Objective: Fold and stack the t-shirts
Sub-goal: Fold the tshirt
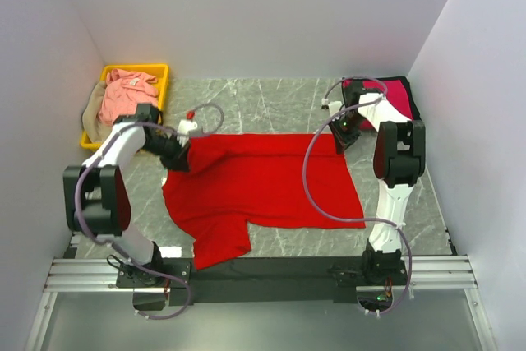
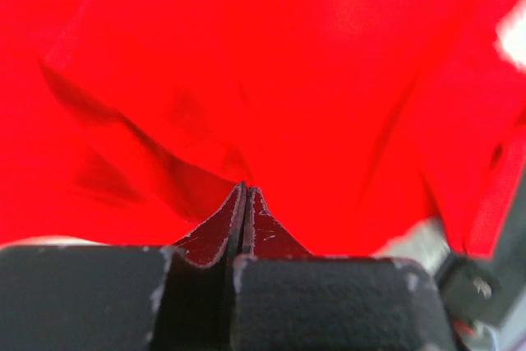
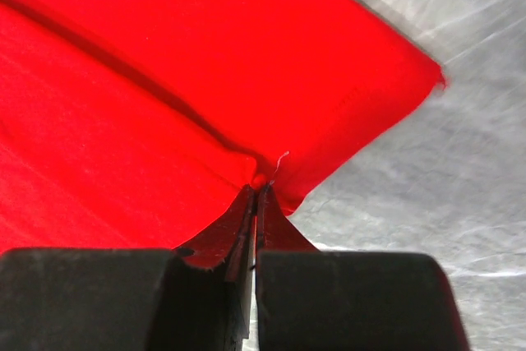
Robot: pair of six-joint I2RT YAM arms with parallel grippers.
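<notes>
Reaching forward with both arms, I hold the red shirt [image 1: 263,182] by its far edge, one corner on each side. It lies spread across the middle of the grey marbled worktop [image 1: 271,104], mostly flat, with a sleeve trailing toward the near edge on the left.

My left arm [image 1: 123,150] rises from its base at the near left, bends at the elbow, then runs forward and to the right, ending over the shirt's far left corner. The wrist view shows my left jaws pressed together with red cloth caught at their tips; the fabric ahead of them is bunched into soft folds and fills nearly the whole view.

My right arm [image 1: 394,162] stands taller from its base at the near right, with the elbow up and the forearm angled forward and left, down to the shirt's far right corner. My right jaws are likewise pressed together, pinching the edge of the cloth just beside that corner. A crease runs away from the pinch, and bare worktop shows to the right.

A crimson shirt [image 1: 400,94] lies in the far right corner, behind my right wrist. At far left a yellow bin [image 1: 160,71] holds a pink shirt [image 1: 127,92], with a tan shirt [image 1: 92,117] hanging over its left rim.
</notes>
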